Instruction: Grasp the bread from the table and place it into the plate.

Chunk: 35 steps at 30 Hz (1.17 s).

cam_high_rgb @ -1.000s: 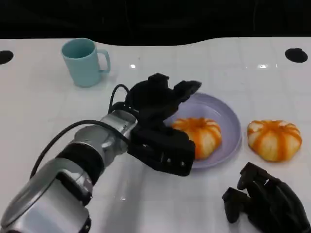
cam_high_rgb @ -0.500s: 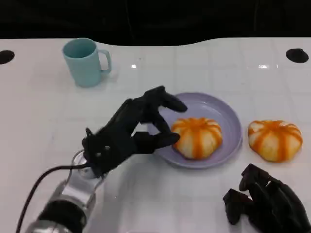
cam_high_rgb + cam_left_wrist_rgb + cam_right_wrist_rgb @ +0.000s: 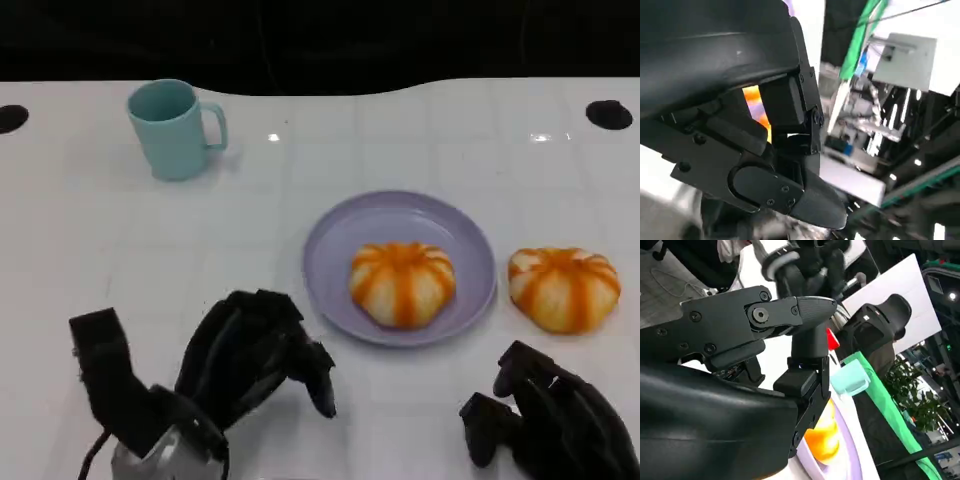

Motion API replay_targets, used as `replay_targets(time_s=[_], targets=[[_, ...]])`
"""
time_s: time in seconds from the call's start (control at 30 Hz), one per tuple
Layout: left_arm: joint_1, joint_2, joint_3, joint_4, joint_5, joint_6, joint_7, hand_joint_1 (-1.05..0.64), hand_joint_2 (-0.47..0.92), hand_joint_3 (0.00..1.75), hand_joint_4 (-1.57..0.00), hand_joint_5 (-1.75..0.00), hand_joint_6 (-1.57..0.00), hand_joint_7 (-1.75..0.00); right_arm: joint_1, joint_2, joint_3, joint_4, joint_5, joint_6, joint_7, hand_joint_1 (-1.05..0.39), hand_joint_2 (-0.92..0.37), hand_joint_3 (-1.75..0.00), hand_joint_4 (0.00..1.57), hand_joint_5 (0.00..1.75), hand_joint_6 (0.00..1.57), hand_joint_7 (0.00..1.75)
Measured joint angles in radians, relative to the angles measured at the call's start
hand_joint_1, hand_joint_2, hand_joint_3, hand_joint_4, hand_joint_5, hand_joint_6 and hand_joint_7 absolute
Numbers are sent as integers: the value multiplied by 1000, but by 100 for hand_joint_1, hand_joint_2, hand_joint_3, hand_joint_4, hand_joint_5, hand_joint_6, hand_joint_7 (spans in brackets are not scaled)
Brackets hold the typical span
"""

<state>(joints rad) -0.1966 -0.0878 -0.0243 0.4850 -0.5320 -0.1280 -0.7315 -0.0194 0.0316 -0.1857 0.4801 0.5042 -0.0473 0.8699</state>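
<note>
The white worktop (image 3: 90,230) spreads across the head view, carrying everything else. At about 7 o'clock the left robot hand (image 3: 235,365) hangs over the worktop with its fingers curled loosely downward and its thumb standing apart; it holds nothing and touches none of the objects. In the left wrist view its fingers (image 3: 790,150) are bent inward with no object between them. At 5 o'clock the right robot hand (image 3: 550,420) rests low near the worktop's near edge, fingers curled in on nothing. The right wrist view shows its fingers (image 3: 765,315) folded close, also without an object.

Just right of centre lies the lavender plate (image 3: 340,250), flat on the worktop. One orange-striped bread (image 3: 402,282) sits inside it, near its middle, well clear of both robot hands. A second bread (image 3: 563,288) lies on the bare worktop at 3 o'clock, just beside the plate's right rim but outside it, above the right robot hand.

At 11 o'clock stands a teal mug (image 3: 170,128), upright, its handle pointing right; what it contains cannot be told.
</note>
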Motion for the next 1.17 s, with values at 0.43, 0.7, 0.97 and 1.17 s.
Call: replay_targets(time_s=[0.43, 0.7, 0.97, 1.17], targets=[[91, -24, 44, -61, -33, 126, -66, -105, 72, 0, -157, -80, -157, -48, 0, 0, 0, -5, -2, 2, -8, -59, -92, -21, 77, 174, 71, 141], [90, -25, 71, -61, -33, 140, -97, -105, 72, 0, -157, -79, -157, -48, -1, 0, 0, 0, -2, 2, -8, -59, -92, -23, 76, 174, 70, 142], [84, -26, 86, -44, -24, 140, -98, -105, 71, 0, -157, -78, -157, -46, -14, 0, -1, 16, -2, -7, -7, -58, -92, -21, 76, 174, 70, 141], [72, -28, 92, -23, -24, 141, -117, -105, 71, 1, -157, -76, -157, -42, -24, 0, -2, 38, -2, -17, -4, -57, -92, -20, 77, 172, 70, 140]])
